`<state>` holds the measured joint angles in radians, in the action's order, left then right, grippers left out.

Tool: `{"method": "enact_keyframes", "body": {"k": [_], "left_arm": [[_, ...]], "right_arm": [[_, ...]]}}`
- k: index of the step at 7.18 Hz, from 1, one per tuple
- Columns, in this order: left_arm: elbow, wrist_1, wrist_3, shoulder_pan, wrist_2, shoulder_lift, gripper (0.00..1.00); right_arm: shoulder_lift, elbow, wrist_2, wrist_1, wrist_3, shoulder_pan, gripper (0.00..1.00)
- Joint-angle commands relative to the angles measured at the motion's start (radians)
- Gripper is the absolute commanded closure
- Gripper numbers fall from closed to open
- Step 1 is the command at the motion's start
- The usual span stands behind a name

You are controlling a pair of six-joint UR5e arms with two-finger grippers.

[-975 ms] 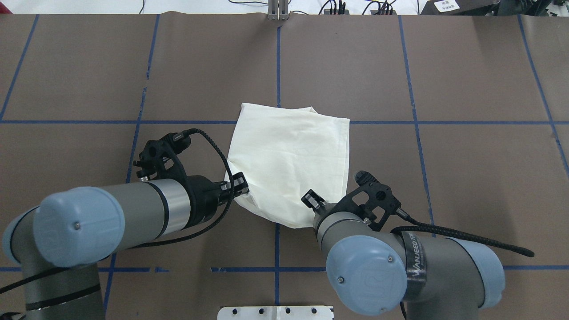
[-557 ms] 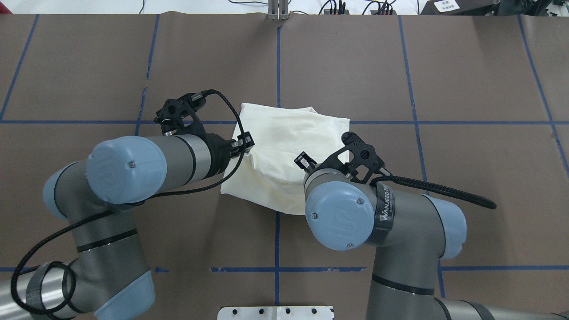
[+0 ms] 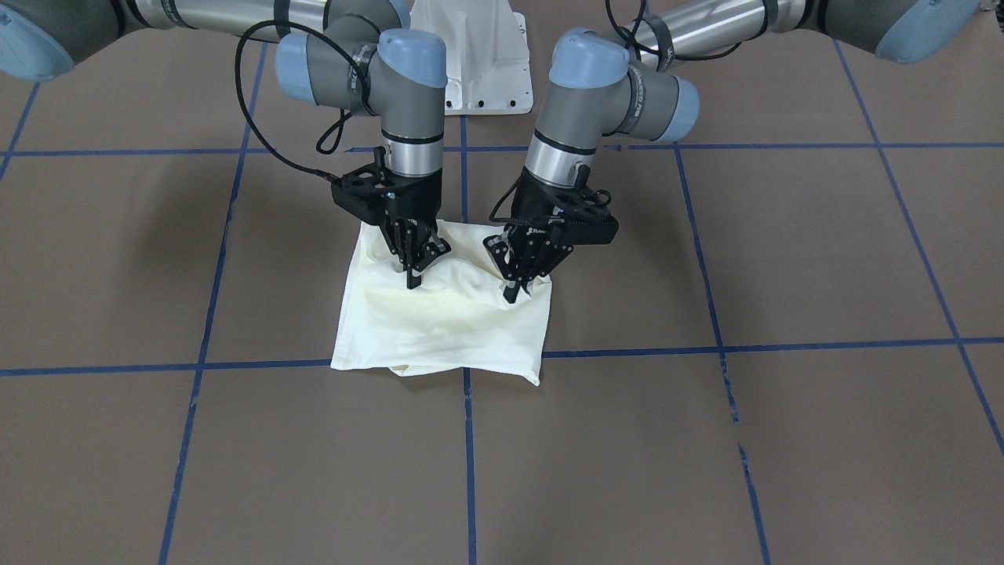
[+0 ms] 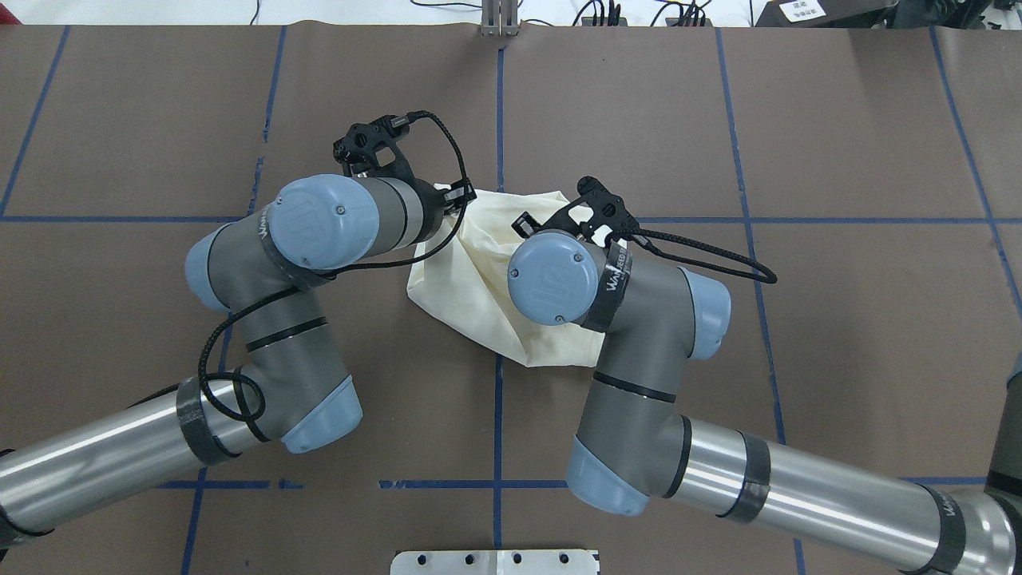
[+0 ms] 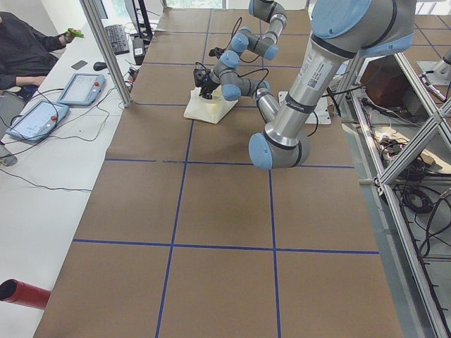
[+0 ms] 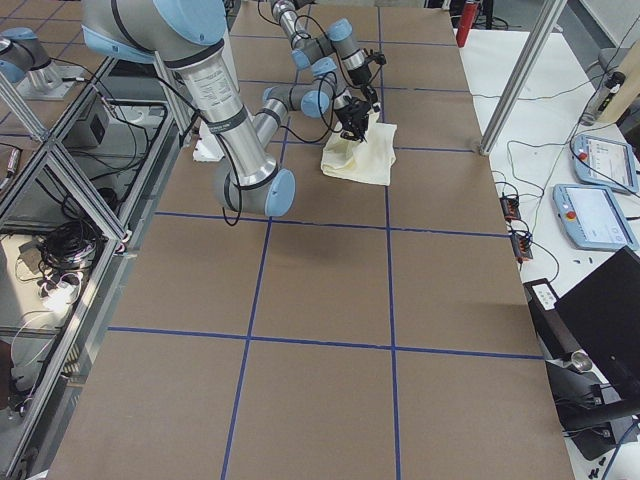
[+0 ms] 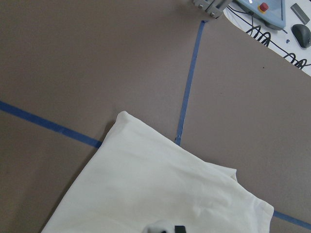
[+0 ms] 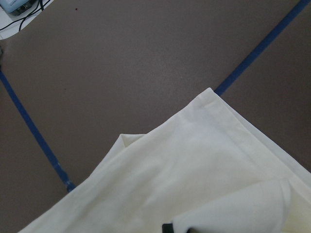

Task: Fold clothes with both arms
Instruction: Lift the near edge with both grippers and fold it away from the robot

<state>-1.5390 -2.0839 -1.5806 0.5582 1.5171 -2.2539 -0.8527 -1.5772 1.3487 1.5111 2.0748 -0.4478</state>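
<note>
white base plate [image 4: 495, 561] sits nearest, at the robot's edge of the brown table [image 4: 838, 319], which is marked off in squares by blue tape [image 4: 497, 423]. from there the left arm [image 4: 319, 224] and right arm [image 4: 551, 275] reach forward and bend down over the middle of the table, close side by side. under them lies the shirt [image 4: 471, 299], cream, plain side up, already folded to a rough square at the crossing of two tape lines. on the robot's side the cloth bulges in a loose roll. over its middle the right gripper [image 3: 412, 276] and left gripper [image 3: 515, 289] point down, each with its jaws drawn nearly together on a pinch of shirt. the cloth tents up to each tip and sags between the two. the far half lies flat, its far edge along the cross tape, with an under layer peeking out near one corner. beyond it the table runs on to a metal post [image 4: 499, 20] at the far edge. i judge this to be the middle of a fold that takes the near edge over to the far edge. the next move calls for both grippers to travel forward, level and together, and lay the held edge on the far edge so the corners match. then they should open and lift clear without dragging the cloth.
</note>
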Motion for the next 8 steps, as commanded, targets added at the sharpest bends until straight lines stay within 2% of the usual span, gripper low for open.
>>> {"method": "enact_keyframes", "body": {"k": [1, 3, 7, 8], "left_arm": [[0.121, -0.033, 0.036, 0.028, 0.000, -0.062, 1.00], [0.184, -0.102, 0.053, 0.034, -0.001, -0.065, 1.00], [0.223, -0.105, 0.067, 0.037, -0.001, -0.072, 1.00], [0.223, -0.105, 0.067, 0.035, 0.000, -0.072, 0.98]], "right_arm": [[0.011, 0.071, 0.038, -0.051, -0.033, -0.057, 1.00], [0.011, 0.074, 0.038, -0.051, -0.041, -0.065, 1.00], [0.041, 0.127, 0.040, -0.054, -0.045, -0.069, 1.00], [0.040, 0.131, 0.040, -0.064, -0.061, -0.069, 0.85]]}}
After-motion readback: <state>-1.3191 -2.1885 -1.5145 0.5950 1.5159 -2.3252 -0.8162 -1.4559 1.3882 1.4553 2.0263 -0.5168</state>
